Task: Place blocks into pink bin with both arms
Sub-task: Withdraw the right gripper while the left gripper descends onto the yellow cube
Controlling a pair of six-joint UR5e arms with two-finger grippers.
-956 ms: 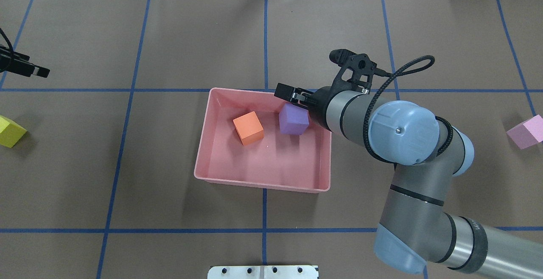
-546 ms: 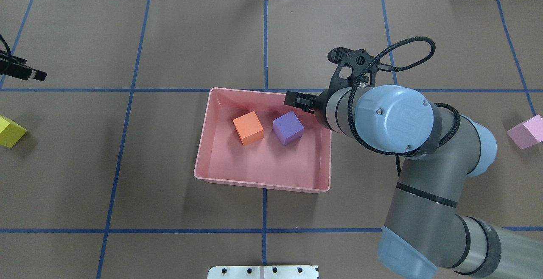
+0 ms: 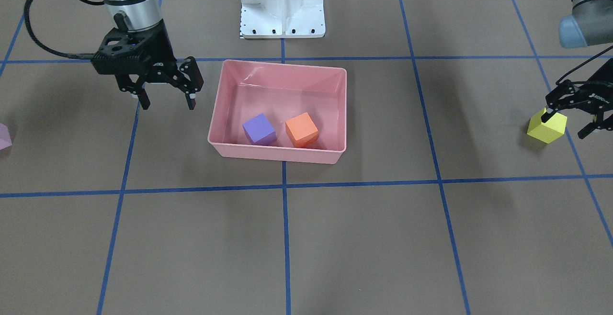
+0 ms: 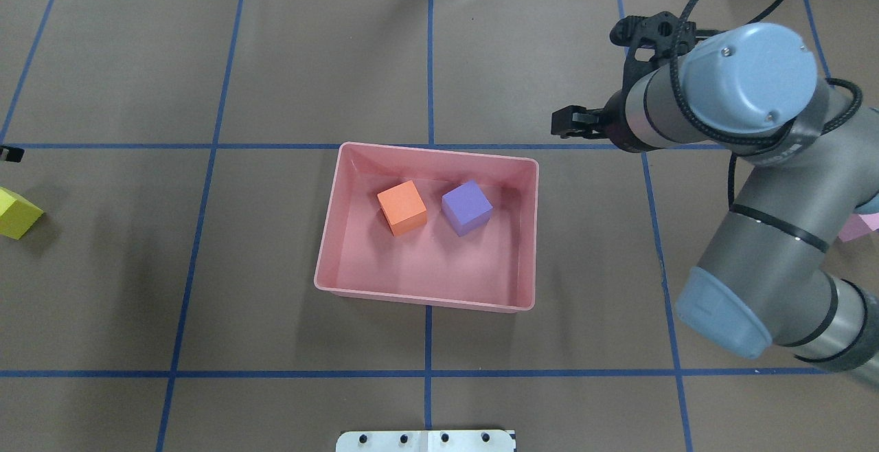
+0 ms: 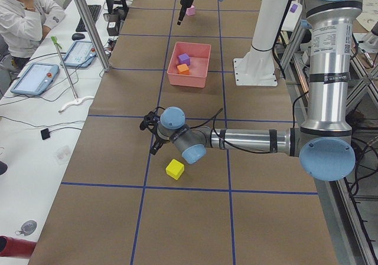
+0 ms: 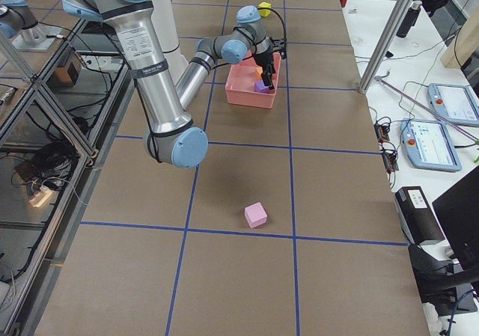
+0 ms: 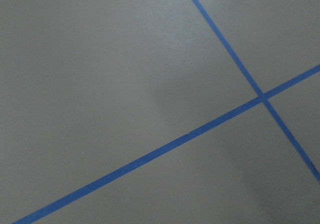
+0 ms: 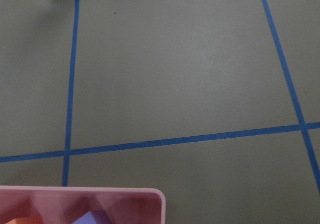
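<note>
Small light pink foam cube (image 4: 857,231) is in plain view on the open table. Small orange foam cube (image 4: 402,207) and purple foam cube (image 4: 466,207) sit side by side in the shallow glossy pink plastic bin (image 4: 426,295). Small yellow foam cube (image 3: 547,127) lies well apart (near the left gripper (image 3: 567,123), claw spread, empty). Right gripper (image 3: 167,105) hangs beside the bin, fingers wide, empty.

The right gripper (image 3: 166,95) hangs empty with its jaws apart, fingers pointing down, beneath the sharply bent right arm (image 4: 762,232). The left arm (image 5: 248,140) stretches out low (nearly level), its left gripper (image 3: 570,119) likewise spread wide.
</note>
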